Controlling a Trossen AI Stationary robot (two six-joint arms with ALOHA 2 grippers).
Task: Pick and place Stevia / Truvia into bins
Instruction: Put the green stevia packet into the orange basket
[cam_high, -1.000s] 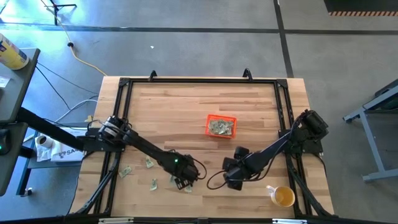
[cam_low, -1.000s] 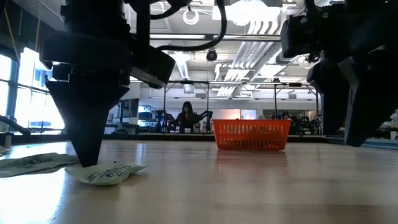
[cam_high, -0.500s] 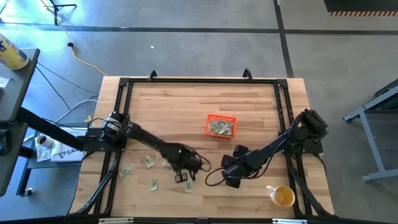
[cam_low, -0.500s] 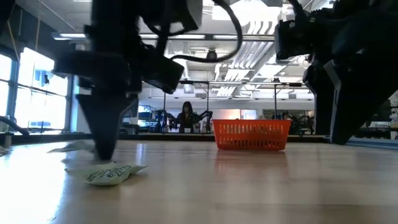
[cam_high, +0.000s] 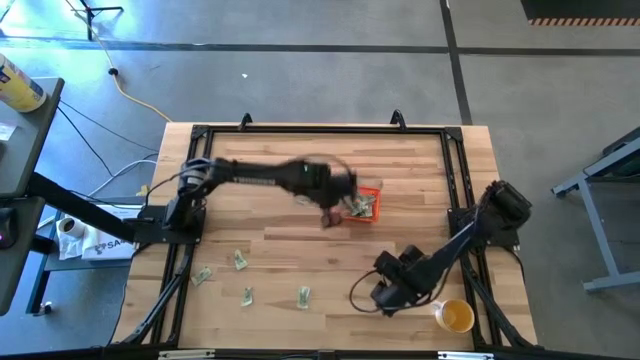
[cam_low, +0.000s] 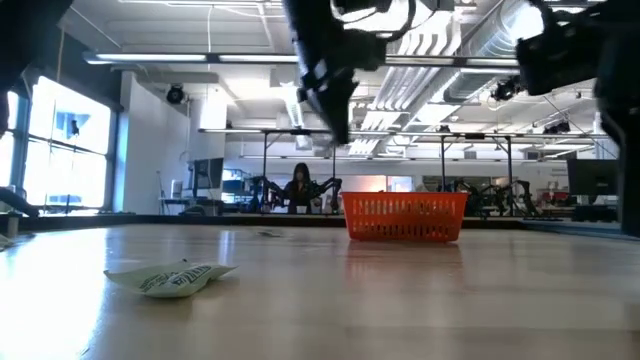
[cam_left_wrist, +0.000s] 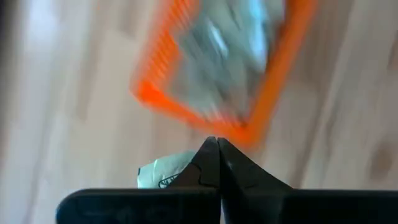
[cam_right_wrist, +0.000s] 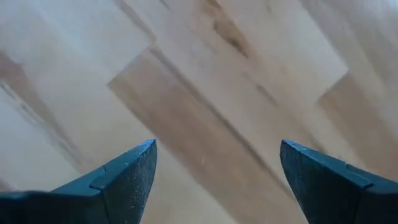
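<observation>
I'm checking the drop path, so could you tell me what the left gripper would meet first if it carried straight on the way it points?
Most likely the orange basket: the left gripper, shut on a sachet, points straight at its near rim. Depth is unclear.

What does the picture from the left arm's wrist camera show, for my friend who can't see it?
The left gripper is pinched shut on a small pale green and white sachet, carrying it above the wooden table. Just ahead is the orange bin, blurry, with more sachets piled inside.

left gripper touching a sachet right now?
Touching. In the left wrist view the left gripper is shut on a pale green sachet that sticks out beside it, near the orange bin.
</observation>
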